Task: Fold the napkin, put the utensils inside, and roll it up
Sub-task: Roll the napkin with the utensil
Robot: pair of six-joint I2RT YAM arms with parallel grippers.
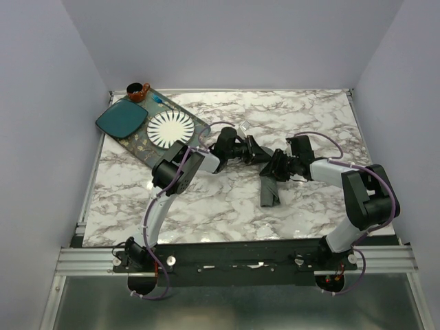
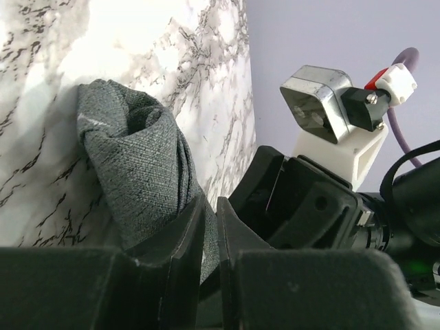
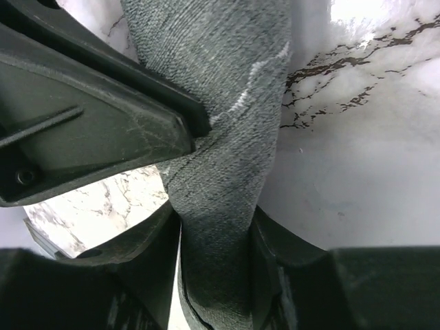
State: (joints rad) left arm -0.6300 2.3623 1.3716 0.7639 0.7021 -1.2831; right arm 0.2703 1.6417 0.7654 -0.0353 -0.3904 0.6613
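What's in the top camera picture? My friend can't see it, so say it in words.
The robot's left hand and right hand meet at a bunched-up dark grey napkin in the middle of a marble table. A teal plate and a white ribbed plate sit at the far left.

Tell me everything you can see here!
napkin: one, dark grey, rolled, mid-table
table: one, white marble, under everything
tray: one, dark patterned, far left corner
square plate: one, teal, on tray
ribbed plate: one, white, on tray
cup: one, brown, at tray's far corner
left gripper: one, black, pinching the napkin
right gripper: one, black, napkin between its fingers
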